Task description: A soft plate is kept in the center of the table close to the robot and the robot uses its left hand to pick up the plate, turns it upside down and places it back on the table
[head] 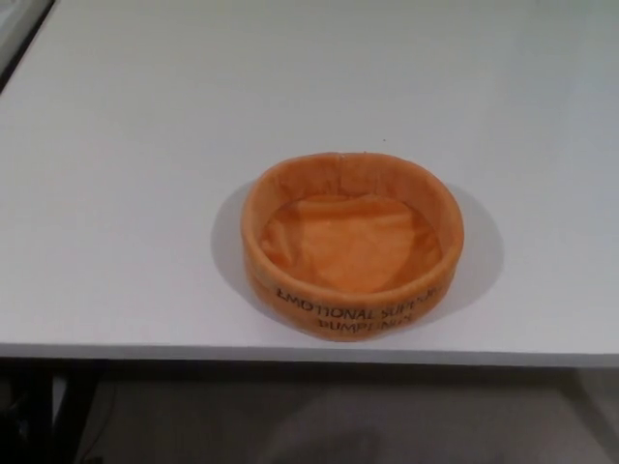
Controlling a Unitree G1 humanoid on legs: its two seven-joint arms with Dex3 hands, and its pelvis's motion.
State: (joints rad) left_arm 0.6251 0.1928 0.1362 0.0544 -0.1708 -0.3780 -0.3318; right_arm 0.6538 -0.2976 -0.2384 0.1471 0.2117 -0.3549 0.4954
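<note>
The soft orange plate (352, 246) sits open side up on the white table (145, 193), close to the near edge and slightly right of centre. It is a round plush dish with a raised wall, and dark lettering runs along its near side. Neither of my hands shows in the head view.
The table's front edge (193, 354) runs across the lower part of the picture, with dark floor below it. A dark strip marks the table's far left corner (19, 39).
</note>
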